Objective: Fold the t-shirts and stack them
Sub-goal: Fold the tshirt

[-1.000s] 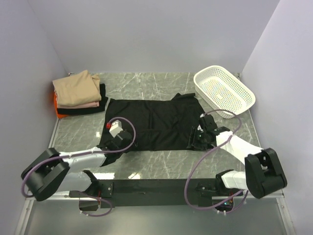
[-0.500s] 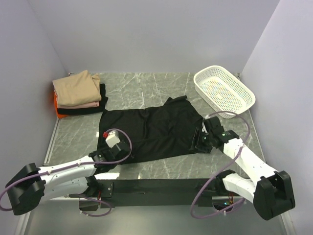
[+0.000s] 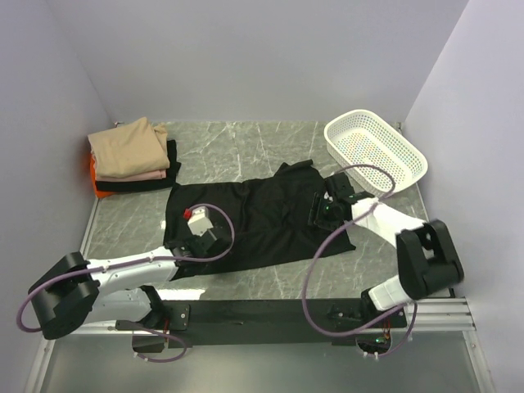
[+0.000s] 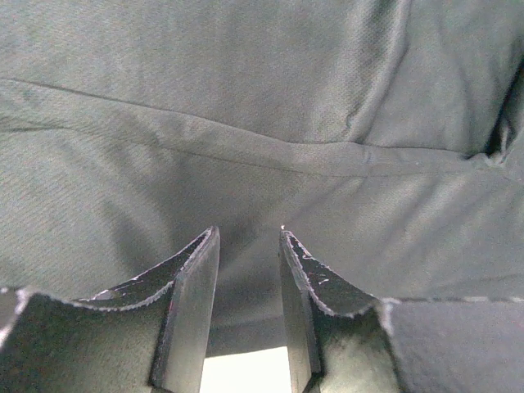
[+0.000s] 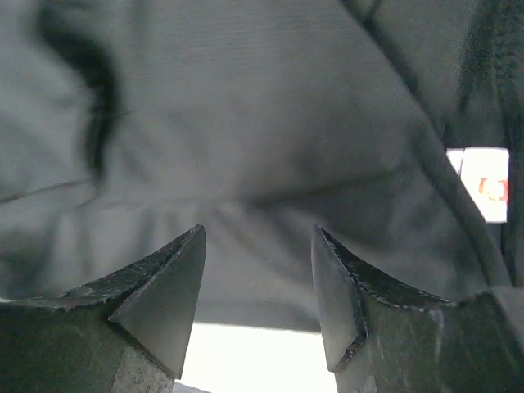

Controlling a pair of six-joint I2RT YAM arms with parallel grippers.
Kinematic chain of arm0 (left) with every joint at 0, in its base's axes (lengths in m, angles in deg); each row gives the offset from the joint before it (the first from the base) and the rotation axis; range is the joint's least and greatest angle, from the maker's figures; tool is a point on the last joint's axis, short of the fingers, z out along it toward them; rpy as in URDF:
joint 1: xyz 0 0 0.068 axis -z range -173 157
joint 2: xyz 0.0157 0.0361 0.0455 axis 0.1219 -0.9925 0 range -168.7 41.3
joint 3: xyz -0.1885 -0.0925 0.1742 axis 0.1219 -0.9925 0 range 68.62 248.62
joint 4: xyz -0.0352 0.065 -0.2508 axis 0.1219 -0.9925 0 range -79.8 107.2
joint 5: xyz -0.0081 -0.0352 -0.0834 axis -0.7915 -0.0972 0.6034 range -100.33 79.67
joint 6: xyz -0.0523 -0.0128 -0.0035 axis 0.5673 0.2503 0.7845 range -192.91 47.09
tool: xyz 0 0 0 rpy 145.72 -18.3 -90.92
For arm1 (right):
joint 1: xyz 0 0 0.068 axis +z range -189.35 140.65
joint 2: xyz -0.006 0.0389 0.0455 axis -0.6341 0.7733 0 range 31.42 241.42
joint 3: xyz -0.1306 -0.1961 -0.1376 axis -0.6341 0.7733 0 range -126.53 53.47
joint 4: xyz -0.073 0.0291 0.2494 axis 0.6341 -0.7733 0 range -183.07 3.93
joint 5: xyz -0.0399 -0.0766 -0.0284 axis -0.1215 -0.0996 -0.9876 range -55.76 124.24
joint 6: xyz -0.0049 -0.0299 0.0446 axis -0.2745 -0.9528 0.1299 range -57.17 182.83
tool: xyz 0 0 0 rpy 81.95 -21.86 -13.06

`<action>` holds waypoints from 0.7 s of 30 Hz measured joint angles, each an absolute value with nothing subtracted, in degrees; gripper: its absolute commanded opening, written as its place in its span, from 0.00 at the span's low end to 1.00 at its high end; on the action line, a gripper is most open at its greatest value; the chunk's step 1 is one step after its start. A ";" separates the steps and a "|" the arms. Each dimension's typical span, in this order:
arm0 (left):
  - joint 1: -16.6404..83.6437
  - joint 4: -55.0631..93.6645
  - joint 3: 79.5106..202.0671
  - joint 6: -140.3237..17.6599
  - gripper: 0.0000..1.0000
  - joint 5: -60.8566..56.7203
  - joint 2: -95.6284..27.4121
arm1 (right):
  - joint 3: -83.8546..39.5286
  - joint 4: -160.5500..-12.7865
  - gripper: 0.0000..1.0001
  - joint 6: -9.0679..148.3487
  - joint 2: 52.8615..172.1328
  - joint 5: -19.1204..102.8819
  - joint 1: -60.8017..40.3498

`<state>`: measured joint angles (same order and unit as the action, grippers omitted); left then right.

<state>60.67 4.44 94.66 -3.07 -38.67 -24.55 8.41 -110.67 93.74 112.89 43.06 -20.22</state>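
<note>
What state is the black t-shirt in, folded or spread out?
Spread out, not yet folded. The black t-shirt lies flat across the table, one sleeve poking out at its far edge.

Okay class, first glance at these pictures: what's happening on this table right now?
Two robot arms are working on a black t-shirt spread out on the marble table. The left gripper is at its near left edge, the right gripper by the neck label, both open over the cloth. Folded t-shirts sit stacked at the far left, a white basket at the far right. The black shirt is not yet folded.
</note>
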 measured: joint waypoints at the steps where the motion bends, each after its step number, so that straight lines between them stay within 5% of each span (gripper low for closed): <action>1: 60.67 4.79 94.79 -3.31 0.41 -38.67 -25.29 | 8.39 -109.93 0.61 93.68 115.14 42.84 -20.22; 21: 48.85 5.47 92.98 -11.35 0.42 -35.13 -13.25 | 16.33 -109.71 0.61 99.51 109.04 35.37 -20.22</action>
<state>48.85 5.47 92.98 -11.35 -35.13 -13.25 16.33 -109.71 99.51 109.04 35.37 -20.22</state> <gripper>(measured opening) 0.415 0.609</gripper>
